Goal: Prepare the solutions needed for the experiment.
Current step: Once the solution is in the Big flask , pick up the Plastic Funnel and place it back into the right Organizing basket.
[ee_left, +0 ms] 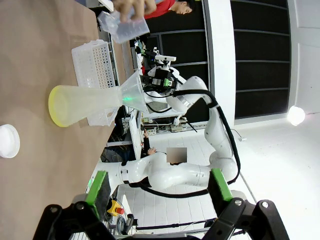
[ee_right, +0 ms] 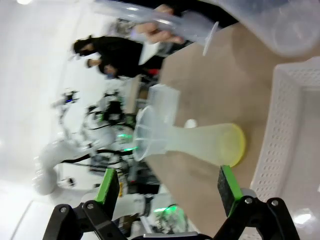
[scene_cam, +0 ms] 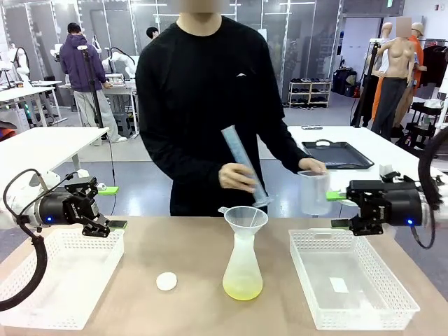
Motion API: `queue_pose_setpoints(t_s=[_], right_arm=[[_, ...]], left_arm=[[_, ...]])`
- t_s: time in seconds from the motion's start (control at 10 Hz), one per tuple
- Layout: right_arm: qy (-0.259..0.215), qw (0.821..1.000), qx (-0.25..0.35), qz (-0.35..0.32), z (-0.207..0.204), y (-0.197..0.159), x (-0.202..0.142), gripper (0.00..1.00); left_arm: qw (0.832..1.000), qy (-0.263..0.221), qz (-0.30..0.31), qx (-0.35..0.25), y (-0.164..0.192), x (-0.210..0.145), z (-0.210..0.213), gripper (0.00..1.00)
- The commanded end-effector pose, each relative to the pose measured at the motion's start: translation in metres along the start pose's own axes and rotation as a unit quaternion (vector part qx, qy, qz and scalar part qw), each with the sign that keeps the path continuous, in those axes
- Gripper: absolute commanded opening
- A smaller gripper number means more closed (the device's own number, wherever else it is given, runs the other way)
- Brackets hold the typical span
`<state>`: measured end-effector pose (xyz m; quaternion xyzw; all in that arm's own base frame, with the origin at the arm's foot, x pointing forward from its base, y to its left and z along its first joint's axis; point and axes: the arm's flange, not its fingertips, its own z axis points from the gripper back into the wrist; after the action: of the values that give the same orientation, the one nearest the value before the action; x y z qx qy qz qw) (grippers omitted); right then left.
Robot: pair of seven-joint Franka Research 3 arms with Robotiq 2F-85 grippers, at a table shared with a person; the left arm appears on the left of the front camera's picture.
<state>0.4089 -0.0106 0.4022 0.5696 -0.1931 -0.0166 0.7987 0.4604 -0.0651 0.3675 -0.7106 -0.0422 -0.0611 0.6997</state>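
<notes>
Tabletop [scene_cam: 182, 245]: brown, matte, flat.
- Flask [scene_cam: 243, 260] stands upright at the centre, with a funnel [scene_cam: 246, 218] seated in its neck.
- The solution [scene_cam: 242, 288] is a shallow pale yellow-green layer in the bottom of the flask.
- White disc [scene_cam: 166, 281] lies flat at 9 o'clock of the flask, near it but not touching.
- White perforated basket [scene_cam: 42, 308] sits further out at 9 o'clock. A second basket [scene_cam: 413, 308] sits at 3 o'clock. Both are flat on the tabletop.

Claws:
- Left claw [scene_cam: 113, 207] hangs over the far rim of the 9 o'clock basket and points toward 3 o'clock. Its fingers are spread with nothing between the green pads.
- Right claw [scene_cam: 339, 210] hangs over the far corner of the 3 o'clock basket and points toward 9 o'clock. It is also spread and holds nothing.

A person in a black top stands at 12 o'clock.
- One hand [scene_cam: 236, 176] holds a measuring cylinder [scene_cam: 241, 162] tilted, base end low, at 1 o'clock of the funnel rim.
- The other hand [scene_cam: 311, 166] holds a clear beaker [scene_cam: 314, 194] at 2 o'clock of the flask. It is close to the right claw's tips but apart from them.

Room:
- The floor is grey and the far walls are glass partitions.
- White tables stand behind at 10 and 2 o'clock. A black tray [scene_cam: 336, 154] is on the 2 o'clock one.
- Two people [scene_cam: 82, 70] are at benches far back at 11 o'clock.
</notes>
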Motion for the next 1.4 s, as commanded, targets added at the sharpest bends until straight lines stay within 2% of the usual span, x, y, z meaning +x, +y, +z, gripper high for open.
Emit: queue_pose_setpoints(t_s=[0.0,0.3,0.6,0.8,1.0,1.1,1.3], right_arm=[[0.005,0.994,-0.109,-0.005,-0.027,0.04,-0.005,1.0],[0.028,0.976,-0.215,0.017,-0.053,0.092,-0.004,1.0],[0.071,0.96,-0.269,0.016,-0.06,0.127,-0.011,1.0],[0.078,0.949,-0.305,0.012,-0.059,0.14,-0.011,1.0],[0.083,0.945,-0.316,0.02,-0.063,0.146,-0.013,1.0],[0.073,0.949,-0.306,0.026,-0.062,0.133,-0.013,1.0],[0.073,0.949,-0.306,0.026,-0.062,0.133,-0.013,1.0]], left_arm=[[1.0,0.003,0.001,0.002,-0.003,0.0,-0.001,1.0],[1.0,0.003,0.001,0.002,-0.003,0.0,-0.001,1.0],[1.0,0.003,0.001,0.002,-0.003,0.0,-0.001,1.0],[1.0,0.003,0.001,0.002,-0.003,0.0,-0.001,1.0],[1.0,0.003,0.001,0.002,-0.003,0.0,-0.001,1.0],[1.0,0.003,0.001,0.002,-0.003,0.0,-0.001,1.0],[1.0,0.003,0.001,0.002,-0.003,0.0,-0.001,1.0]])
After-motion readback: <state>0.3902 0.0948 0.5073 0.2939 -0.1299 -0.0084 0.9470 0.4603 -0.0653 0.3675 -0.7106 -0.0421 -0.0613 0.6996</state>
